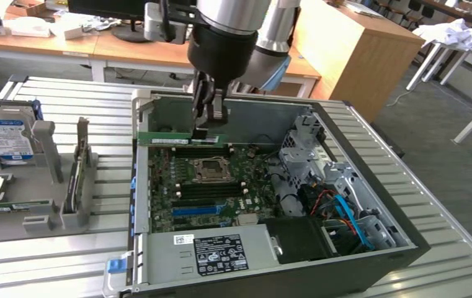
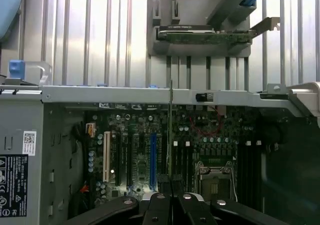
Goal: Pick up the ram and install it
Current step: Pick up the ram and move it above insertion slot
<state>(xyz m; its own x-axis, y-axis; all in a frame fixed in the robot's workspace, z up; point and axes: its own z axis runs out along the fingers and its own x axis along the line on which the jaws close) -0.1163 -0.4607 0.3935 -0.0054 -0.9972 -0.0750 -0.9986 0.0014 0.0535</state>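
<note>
The gripper (image 1: 206,127) is pinching the ram (image 1: 169,139) between narrowly closed jaws, holding the green stick level over the motherboard (image 1: 211,186) inside the open computer case (image 1: 360,273). The case is sitting on a ribbed metal table (image 1: 45,261), with wooden desks (image 1: 136,53) standing behind.

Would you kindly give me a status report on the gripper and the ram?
Gripper shut on the ram. Ram held over the motherboard in the open case. Nothing seen blocking it.
</note>
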